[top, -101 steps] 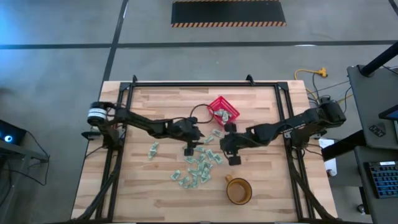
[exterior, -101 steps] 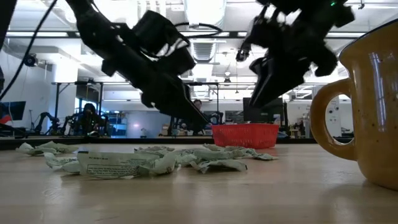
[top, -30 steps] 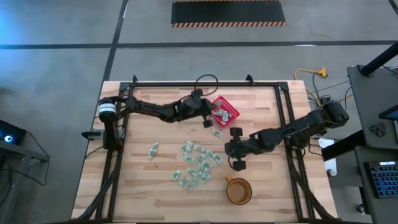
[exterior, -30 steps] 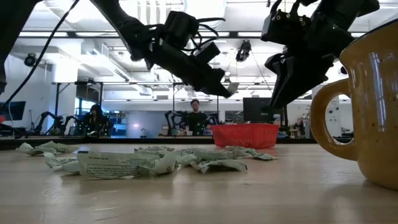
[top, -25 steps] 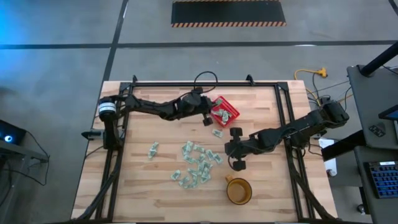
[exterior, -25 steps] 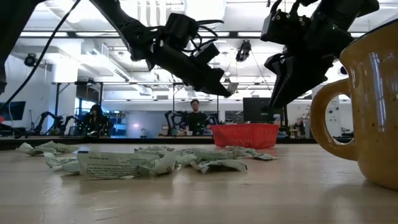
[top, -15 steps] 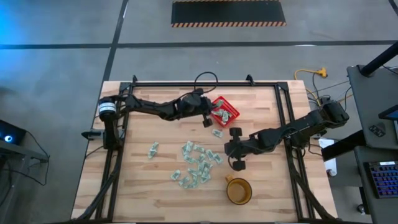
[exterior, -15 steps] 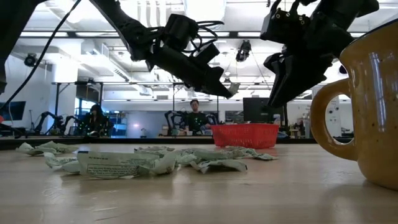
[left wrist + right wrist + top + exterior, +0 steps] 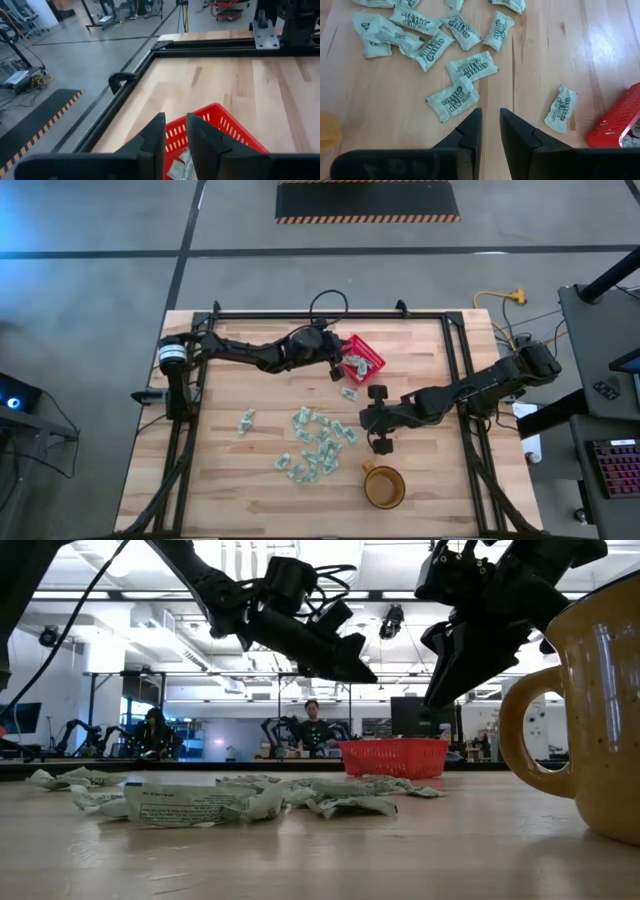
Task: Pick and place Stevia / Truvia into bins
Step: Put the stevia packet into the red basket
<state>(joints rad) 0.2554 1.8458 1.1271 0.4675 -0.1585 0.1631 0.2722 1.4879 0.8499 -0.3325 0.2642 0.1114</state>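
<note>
An amber mug (image 9: pixel 383 486) stands upright on the wooden worktop (image 9: pixel 250 470); two people (image 9: pixel 314 730) sit in the room behind.

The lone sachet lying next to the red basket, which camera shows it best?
The right wrist view: the lone sachet lies flat and unobstructed near the red basket. The high view shows it only as a speck; the low and left wrist views do not show it clearly.
</note>
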